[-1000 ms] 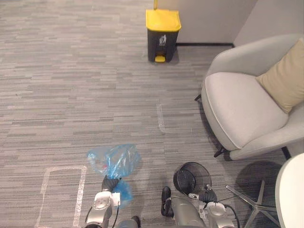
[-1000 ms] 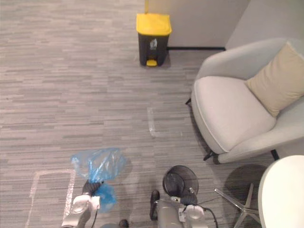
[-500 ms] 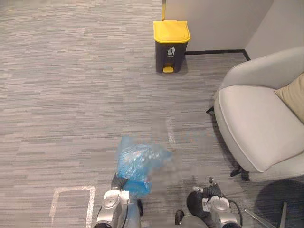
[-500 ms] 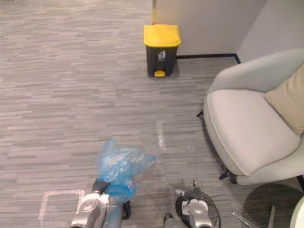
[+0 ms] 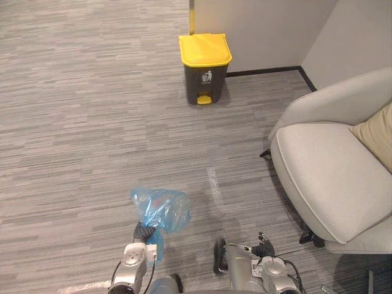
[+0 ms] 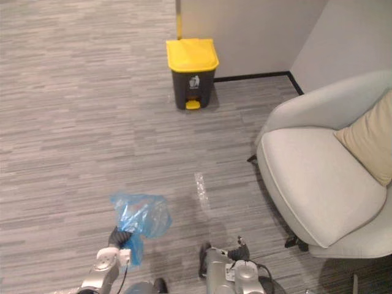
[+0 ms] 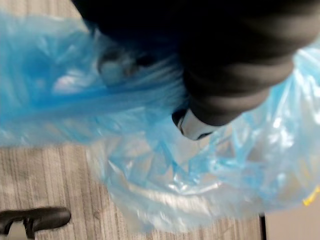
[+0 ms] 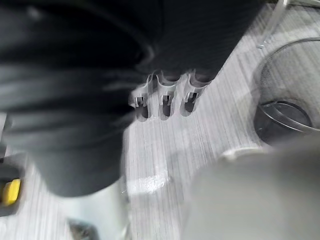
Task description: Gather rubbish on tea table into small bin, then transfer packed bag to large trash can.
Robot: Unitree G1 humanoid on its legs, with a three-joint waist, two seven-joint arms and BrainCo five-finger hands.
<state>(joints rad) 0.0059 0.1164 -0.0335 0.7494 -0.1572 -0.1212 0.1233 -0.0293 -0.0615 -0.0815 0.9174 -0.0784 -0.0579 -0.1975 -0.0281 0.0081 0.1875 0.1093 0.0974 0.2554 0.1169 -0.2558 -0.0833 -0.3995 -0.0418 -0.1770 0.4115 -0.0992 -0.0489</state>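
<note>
The floor (image 5: 92, 122) is carpet in fine grey stripes. It meets a plain pale wall (image 5: 263, 24), and a dark skirting strip (image 5: 263, 71) runs along the foot of that wall.

One armchair (image 5: 324, 171) stands at the robot's right. It is a rounded shell covered in smooth light-grey fabric. One beige cushion (image 5: 376, 131) leans against its back.

One large trash can (image 5: 204, 67) stands against the wall, well ahead of the robot. It is a boxy dark-grey plastic body with a yellow lid, which is closed, and a yellow pedal.

One small bin (image 8: 286, 119) shows in the right wrist view. It is round, made of dark wire mesh, and stands on the carpet apart from the hand.

One bag (image 5: 161, 208) of thin, crinkled, translucent blue plastic is held low over the carpet, far short of the large trash can. Its bulk puffs up above the left hand (image 5: 144, 233), which is clenched round the bag's gathered neck. In the left wrist view the film bunches tight against the dark cover.

The right hand (image 8: 164, 97) hangs low at the robot's right, its fingers spread open with nothing in them.

One short strip of pale, glossy tape (image 5: 214, 180) lies on the carpet just ahead of the bag.
</note>
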